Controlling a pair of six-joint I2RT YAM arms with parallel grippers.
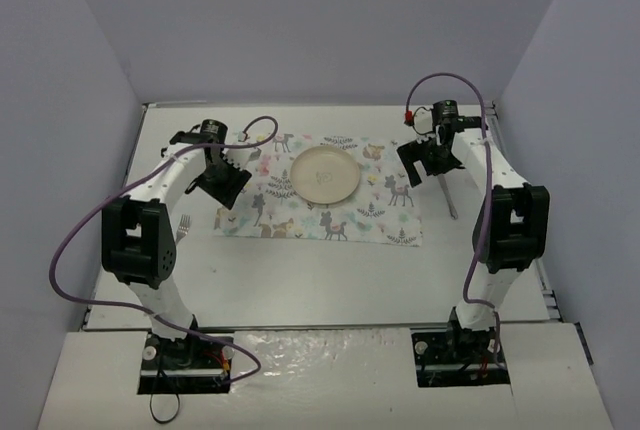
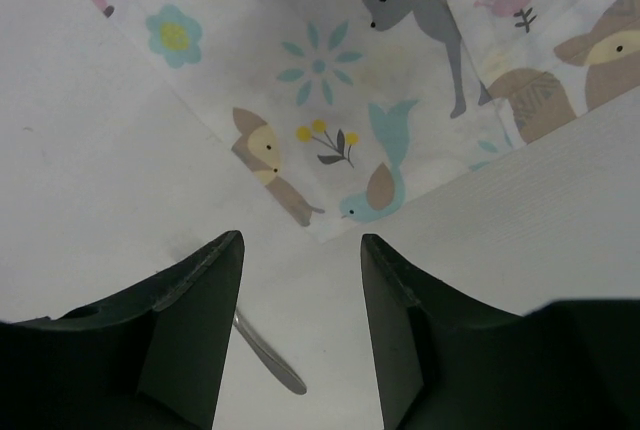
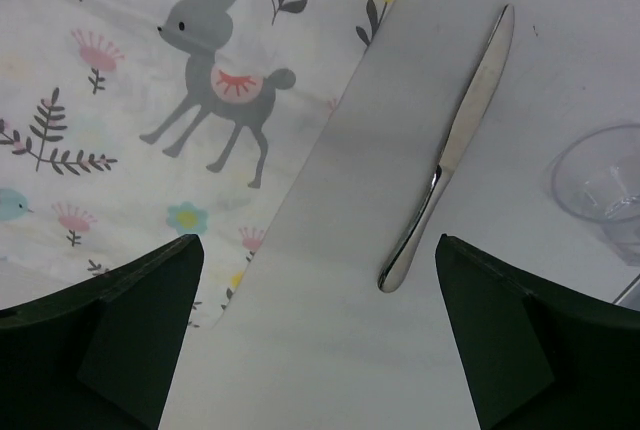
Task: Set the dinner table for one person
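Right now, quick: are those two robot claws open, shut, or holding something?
Left gripper: open, holding nothing, near the patterned cloth placemat corner.
Right gripper: open, holding nothing; the silver metal knife lies free on the white tabletop.

White matte tabletop [image 1: 320, 285] on my feed. Animal-print placemat [image 1: 375, 215] lies flat on it, mid-field, long edges running left-right. Fork [image 1: 183, 227] sits on the bare surface beside the placemat's near-left corner, not touching it. Knife [image 1: 449, 195] lies off the right end, near the cloth edge but clear of it. On the right wrist view I see a clear glass [image 3: 600, 185] standing near the knife, apart from it.
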